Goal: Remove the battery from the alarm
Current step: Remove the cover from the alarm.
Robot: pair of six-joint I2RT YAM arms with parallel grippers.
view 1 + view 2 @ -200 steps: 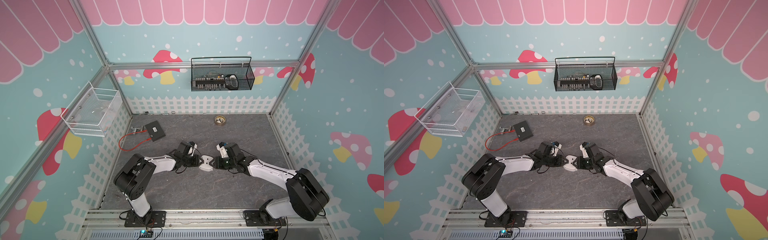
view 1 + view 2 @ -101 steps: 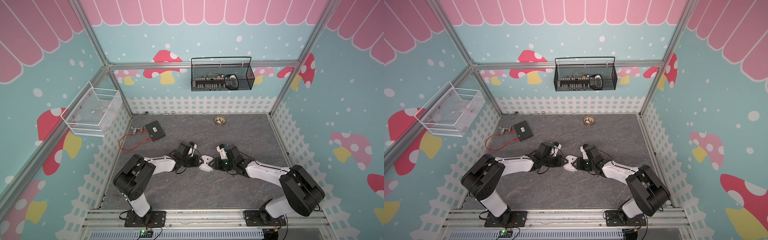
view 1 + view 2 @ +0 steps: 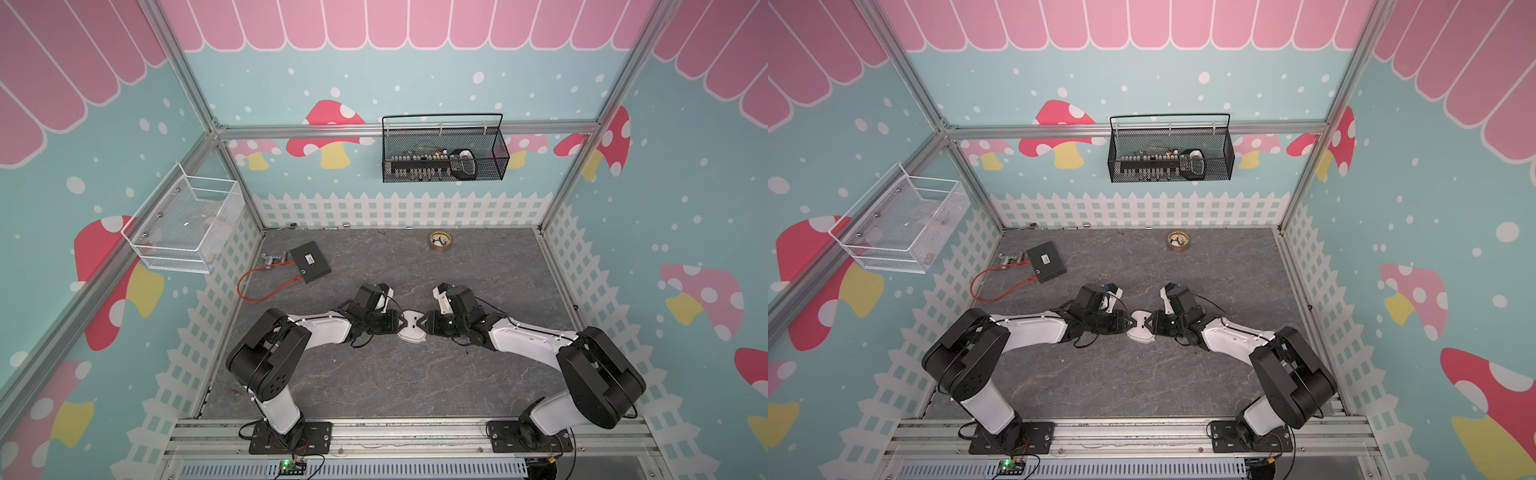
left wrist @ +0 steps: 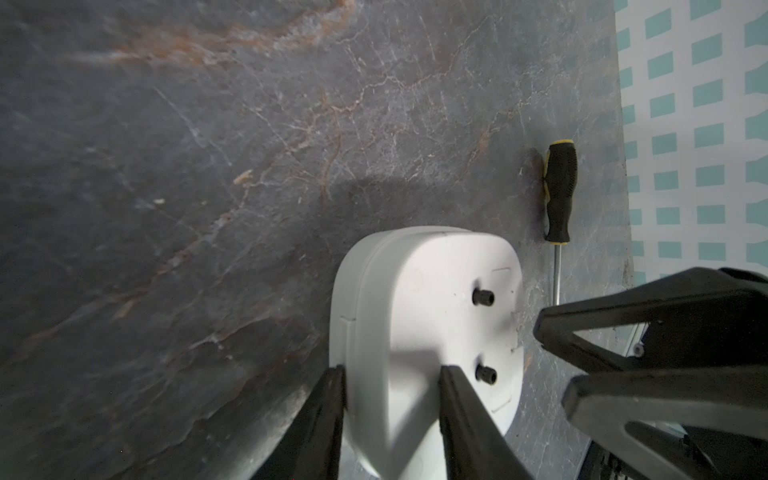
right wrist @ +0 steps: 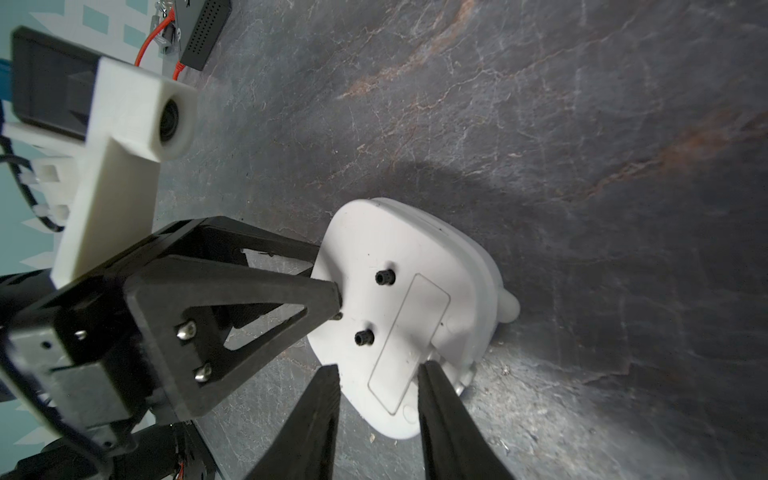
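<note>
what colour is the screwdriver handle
Screwdriver handle: black with yellow, clearest in left wrist view.

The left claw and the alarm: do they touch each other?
Touching. In the left wrist view the left claw clamps the alarm, one finger against each side, with no gap.

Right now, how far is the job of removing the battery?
Done: nothing final; the alarm is turned back up. In hand: the left gripper pinches its edge; the right gripper is at the opposite edge, not gripping it. To do: the cover is still shut, no battery shows, so opening it and taking the battery out remain.
</note>
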